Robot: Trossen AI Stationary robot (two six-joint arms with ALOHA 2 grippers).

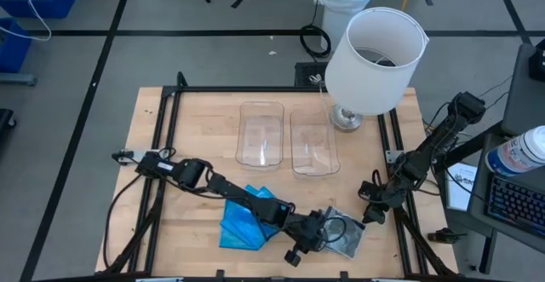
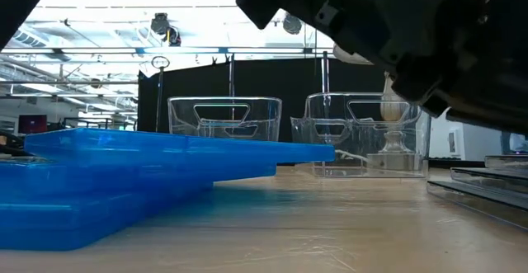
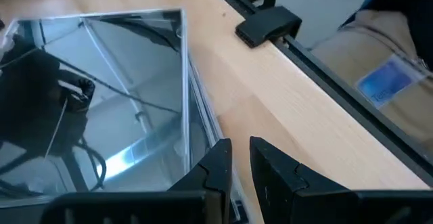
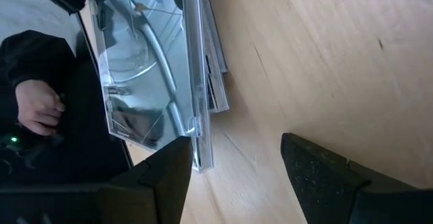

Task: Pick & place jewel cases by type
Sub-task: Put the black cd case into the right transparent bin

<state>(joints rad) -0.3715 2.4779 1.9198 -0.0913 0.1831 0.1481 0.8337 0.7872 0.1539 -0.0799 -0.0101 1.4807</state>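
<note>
A small stack of clear square jewel cases with silver discs lies flat near the table's near edge, right of centre. Several bright blue cases lie in a loose pile to its left and fill the left of the low view. My left gripper hangs low over the clear stack's left edge, its fingers open by only a narrow gap. My right gripper is partly open, just right of the clear stack, with one finger near its corner. My left gripper comes from above, slanting, with one finger at the top clear case's edge. I cannot tell whether it touches. My right gripper touches nothing that shows.
Two clear rounded bins stand side by side at mid-table, with a white-shaded lamp on the far right corner. A black frame rail runs along the table's right side. A person's hand shows past the clear cases.
</note>
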